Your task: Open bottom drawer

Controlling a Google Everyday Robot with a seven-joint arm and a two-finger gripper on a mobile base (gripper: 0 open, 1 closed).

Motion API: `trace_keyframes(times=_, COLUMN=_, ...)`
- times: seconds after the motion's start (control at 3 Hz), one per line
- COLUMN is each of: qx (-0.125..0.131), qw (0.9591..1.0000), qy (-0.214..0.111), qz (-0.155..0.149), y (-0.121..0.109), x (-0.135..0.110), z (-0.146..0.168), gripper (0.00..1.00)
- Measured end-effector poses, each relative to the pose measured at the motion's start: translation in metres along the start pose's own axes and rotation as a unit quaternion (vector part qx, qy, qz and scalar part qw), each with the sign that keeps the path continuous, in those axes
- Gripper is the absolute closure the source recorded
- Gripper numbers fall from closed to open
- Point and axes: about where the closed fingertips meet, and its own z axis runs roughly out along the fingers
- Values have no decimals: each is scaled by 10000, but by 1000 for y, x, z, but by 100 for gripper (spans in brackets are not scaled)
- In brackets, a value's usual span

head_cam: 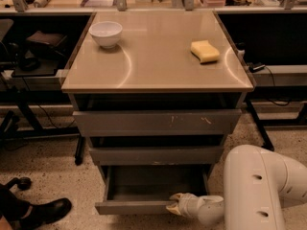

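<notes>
The bottom drawer (132,207) is the lowest of three grey drawers under the tan counter. It stands pulled out, showing its shallow grey tray (148,188). My gripper (173,206) is at the right end of the drawer's front edge, touching it from the right. Behind it, the white arm (254,190) fills the lower right corner. Above are the middle drawer front (156,155) and the wide scratched top drawer front (156,122).
On the counter top (158,63) sit a white bowl (105,33) at the back left and a yellow sponge (205,51) at the back right. A black shoe (41,212) is on the floor at lower left. Dark desks with cables flank the cabinet.
</notes>
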Motion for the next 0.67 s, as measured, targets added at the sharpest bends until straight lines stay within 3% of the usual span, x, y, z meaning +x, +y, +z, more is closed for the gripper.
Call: trace_keyframes(times=0.67, qx=11, qw=10000, qy=-58, qz=35, y=7, x=4, z=-6, gripper=100)
